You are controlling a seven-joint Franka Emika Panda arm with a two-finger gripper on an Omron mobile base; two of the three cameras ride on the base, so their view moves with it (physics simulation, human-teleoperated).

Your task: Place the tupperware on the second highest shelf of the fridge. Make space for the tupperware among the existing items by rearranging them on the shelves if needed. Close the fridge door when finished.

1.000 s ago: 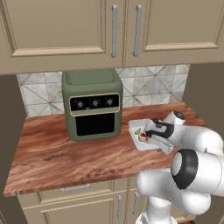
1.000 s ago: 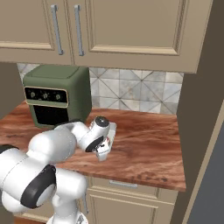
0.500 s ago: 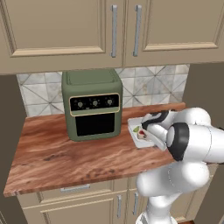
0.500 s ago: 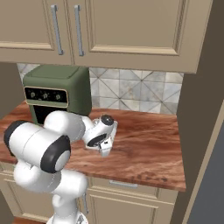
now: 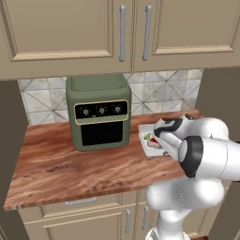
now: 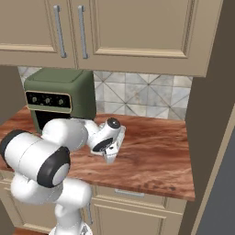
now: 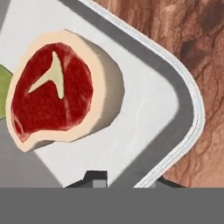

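A wood-grain tabletop (image 5: pixel 70 168) runs across the middle of the left base frame, beige cabinets (image 5: pixel 70 33) above it, a patterned tile wall (image 5: pixel 164 91) behind, a green countertop oven (image 5: pixel 98 112) left of centre; the tupperware (image 5: pixel 149 136) lies flat on the tabletop right of the oven, with a red steak (image 7: pixel 52 96) and a green piece (image 7: pixel 3 94) inside; the white arm bends forward and down over it from lower right; the tool (image 7: pixel 127 178) sits at the tupperware's rim, its tips astride the wall, narrowed onto it, though a firm grip I cannot tell.
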